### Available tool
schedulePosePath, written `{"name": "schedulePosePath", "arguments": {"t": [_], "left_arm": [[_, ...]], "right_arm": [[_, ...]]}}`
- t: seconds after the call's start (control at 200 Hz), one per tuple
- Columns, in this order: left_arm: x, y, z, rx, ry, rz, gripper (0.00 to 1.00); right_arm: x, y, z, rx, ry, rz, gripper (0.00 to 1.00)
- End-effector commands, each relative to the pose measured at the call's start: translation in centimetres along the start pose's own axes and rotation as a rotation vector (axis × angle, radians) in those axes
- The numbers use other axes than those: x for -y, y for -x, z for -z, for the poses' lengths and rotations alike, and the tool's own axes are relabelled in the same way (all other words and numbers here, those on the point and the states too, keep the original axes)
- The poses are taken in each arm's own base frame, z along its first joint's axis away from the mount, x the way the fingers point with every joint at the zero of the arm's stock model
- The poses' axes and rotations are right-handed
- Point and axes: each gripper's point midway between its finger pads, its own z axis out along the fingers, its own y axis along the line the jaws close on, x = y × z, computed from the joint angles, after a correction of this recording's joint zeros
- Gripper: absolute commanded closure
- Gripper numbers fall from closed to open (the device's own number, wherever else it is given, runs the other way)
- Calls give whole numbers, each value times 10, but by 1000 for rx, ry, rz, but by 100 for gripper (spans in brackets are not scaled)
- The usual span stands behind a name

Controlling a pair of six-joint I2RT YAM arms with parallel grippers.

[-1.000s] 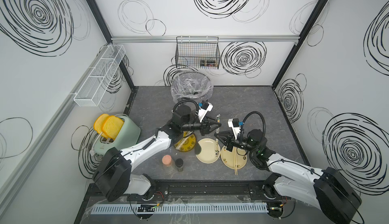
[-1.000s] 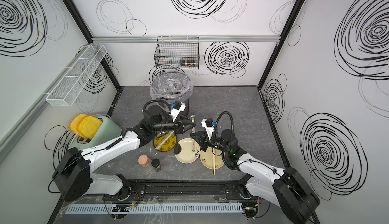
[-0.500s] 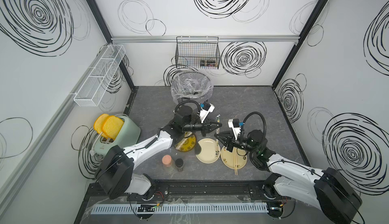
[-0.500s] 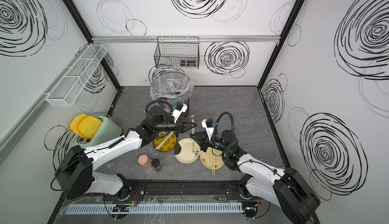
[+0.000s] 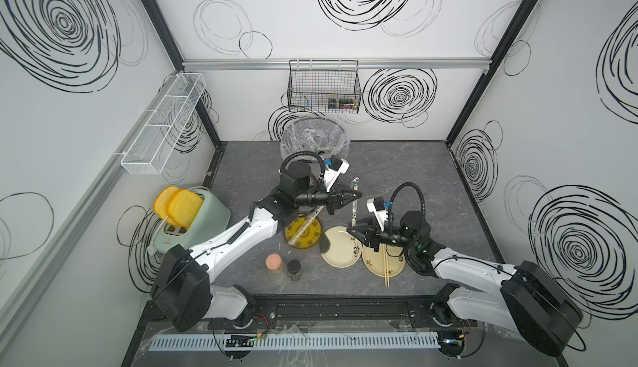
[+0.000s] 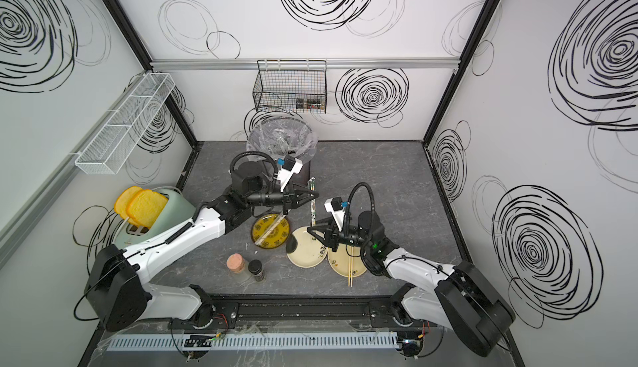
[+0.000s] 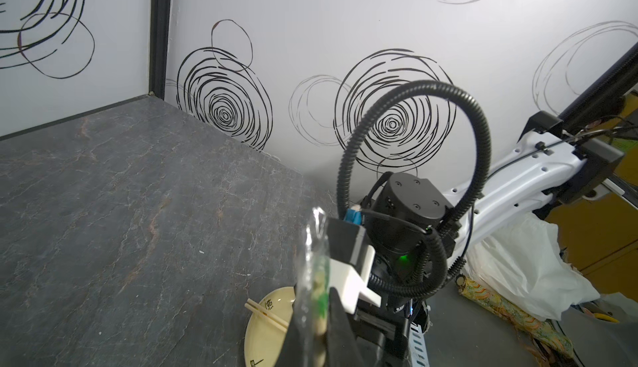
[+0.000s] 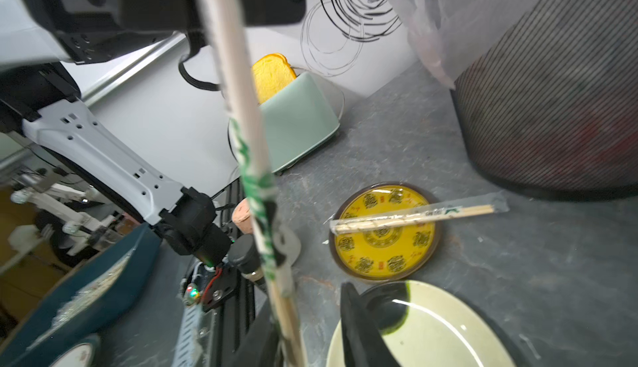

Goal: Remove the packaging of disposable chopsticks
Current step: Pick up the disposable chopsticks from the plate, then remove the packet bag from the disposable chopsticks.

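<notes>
Packaging (image 5: 353,210) hangs pinched in left gripper (image 5: 359,195), lower end inside right gripper (image 5: 349,231), jaws parted.

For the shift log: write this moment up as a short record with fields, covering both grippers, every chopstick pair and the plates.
left gripper: shut on the clear printed plastic sleeve of a wooden chopstick pair, held off the table
right gripper: open, beside that pair's bare wooden end
yellow patterned round plate: second sleeved pair lies across it
cream round plate nearest the right arm: bare pale wooden pair lies across it
middle cream round plate: no chopsticks on it
</notes>
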Motion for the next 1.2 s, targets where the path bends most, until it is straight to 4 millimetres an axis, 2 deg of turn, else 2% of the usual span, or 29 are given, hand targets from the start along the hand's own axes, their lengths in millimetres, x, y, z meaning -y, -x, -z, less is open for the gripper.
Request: {"name": "schedulePosePath", "arguments": {"t": [0.0,0.225,0.435,0.585,0.655,0.806,1.011,1.191], "left_arm": [[12,12,8,0,-34,-63,100],[16,9,9,-9,-53,-63,100],[20,9,7,5,-80,-56,100],[19,7,5,11,-84,-49,100],[18,6,5,10,-79,-47,98],[16,2,5,4,-76,-32,89],[17,-19,2,-19,-87,8,84],[18,-42,0,-48,-96,45,84]], "right_arm": [[-17,20,-3,42,74,47,73],[-16,20,-3,44,72,49,86],[-16,17,-6,33,78,39,80],[-16,17,-6,33,77,41,92],[-14,17,-7,33,71,40,100],[-14,16,-8,30,73,38,100],[-15,18,-6,44,63,47,100],[-15,19,-4,55,55,51,100]]}}
